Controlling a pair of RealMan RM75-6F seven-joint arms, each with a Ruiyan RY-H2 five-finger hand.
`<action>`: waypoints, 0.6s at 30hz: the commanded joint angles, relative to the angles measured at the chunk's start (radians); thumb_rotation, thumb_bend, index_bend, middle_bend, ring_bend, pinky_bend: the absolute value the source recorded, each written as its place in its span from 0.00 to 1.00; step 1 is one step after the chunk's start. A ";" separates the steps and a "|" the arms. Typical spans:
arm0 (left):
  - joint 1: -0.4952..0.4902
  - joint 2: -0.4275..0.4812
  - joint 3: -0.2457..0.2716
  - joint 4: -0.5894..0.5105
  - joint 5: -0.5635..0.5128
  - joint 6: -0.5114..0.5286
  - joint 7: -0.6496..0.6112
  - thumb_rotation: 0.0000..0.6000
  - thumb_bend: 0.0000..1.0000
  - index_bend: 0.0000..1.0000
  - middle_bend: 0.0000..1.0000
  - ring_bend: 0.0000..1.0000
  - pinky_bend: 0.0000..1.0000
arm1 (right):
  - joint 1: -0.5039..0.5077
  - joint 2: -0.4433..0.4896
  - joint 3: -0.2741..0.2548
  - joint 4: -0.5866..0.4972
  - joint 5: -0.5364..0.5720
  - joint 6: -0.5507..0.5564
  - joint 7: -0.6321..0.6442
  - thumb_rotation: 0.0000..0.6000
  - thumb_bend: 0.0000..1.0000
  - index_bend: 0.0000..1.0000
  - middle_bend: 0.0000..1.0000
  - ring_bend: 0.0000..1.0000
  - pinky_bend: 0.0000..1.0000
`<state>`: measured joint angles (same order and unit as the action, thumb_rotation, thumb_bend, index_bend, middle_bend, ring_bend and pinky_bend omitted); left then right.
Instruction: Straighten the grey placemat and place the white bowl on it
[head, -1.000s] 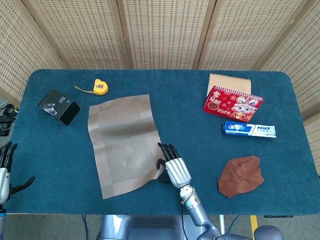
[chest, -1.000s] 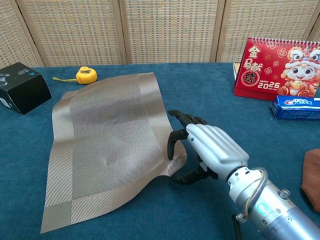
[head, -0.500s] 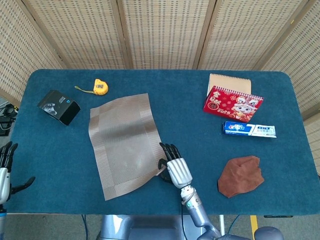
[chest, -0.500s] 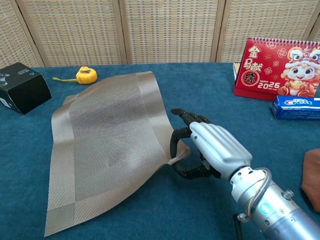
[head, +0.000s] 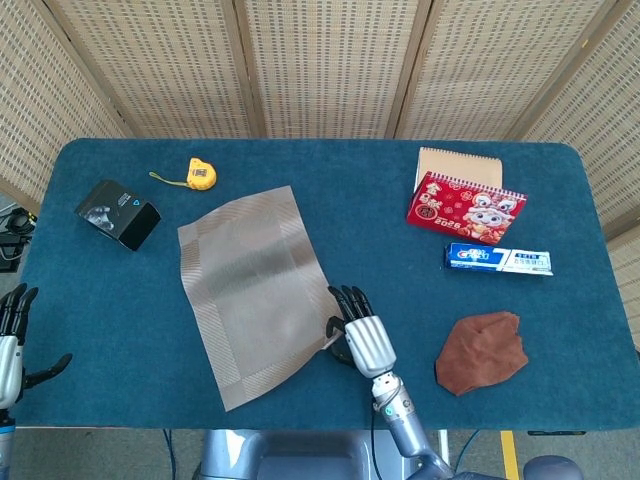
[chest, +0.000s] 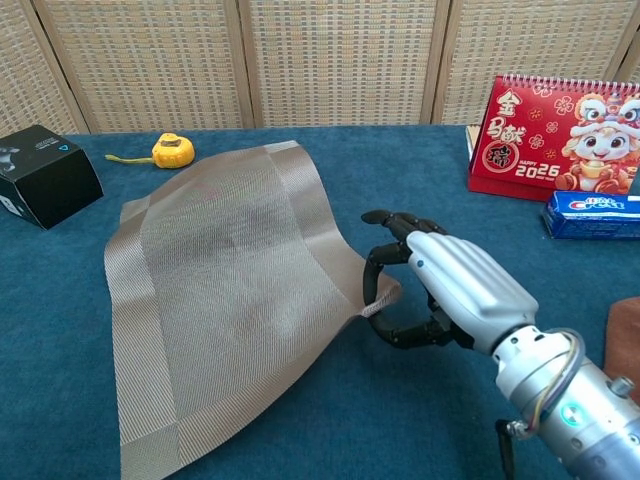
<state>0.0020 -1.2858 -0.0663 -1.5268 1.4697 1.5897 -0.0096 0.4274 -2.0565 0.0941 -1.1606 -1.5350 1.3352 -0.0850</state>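
Right hand (chest: 440, 295) at the near middle of the tabletop (head: 400, 250) — fingers (chest: 385, 262) curled over the near-right corner of the grey placemat (chest: 230, 290), thumb below, corner pinched and lifted slightly off the blue cloth. The head view shows the same hand (head: 360, 335) at the mat's (head: 255, 285) right edge. Left hand (head: 12, 335) at the near-left edge of the tabletop, off the mat, fingers spread apart, holding nothing. The mat lies skewed, left of centre, near edge running diagonally toward the front, far corner close to the yellow tape measure (head: 201, 174). Brown cloth (head: 483, 351) crumpled near right, well apart from the hand. Further back on the right — blue toothpaste box (head: 499, 259), then a red calendar (head: 465, 207) with a tan notebook (head: 458, 163) behind it. Black box (head: 118, 213) at far left, beside the tape measure. No white bowl shows in either view.
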 joint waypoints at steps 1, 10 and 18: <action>0.000 -0.002 0.001 0.000 0.002 0.000 0.003 1.00 0.11 0.04 0.00 0.00 0.00 | -0.012 0.030 0.001 -0.027 0.000 0.013 0.000 1.00 0.59 0.73 0.15 0.00 0.00; -0.002 -0.008 0.005 0.000 0.009 -0.002 0.019 1.00 0.11 0.04 0.00 0.00 0.00 | -0.036 0.146 0.028 -0.107 0.009 0.049 -0.013 1.00 0.59 0.74 0.15 0.00 0.00; -0.001 -0.013 0.006 -0.002 0.012 0.003 0.030 1.00 0.11 0.04 0.00 0.00 0.00 | -0.051 0.291 0.079 -0.189 0.051 0.054 -0.024 1.00 0.58 0.74 0.15 0.00 0.00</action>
<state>0.0011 -1.2984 -0.0606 -1.5286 1.4820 1.5925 0.0201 0.3833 -1.7951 0.1574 -1.3285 -1.4966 1.3834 -0.1056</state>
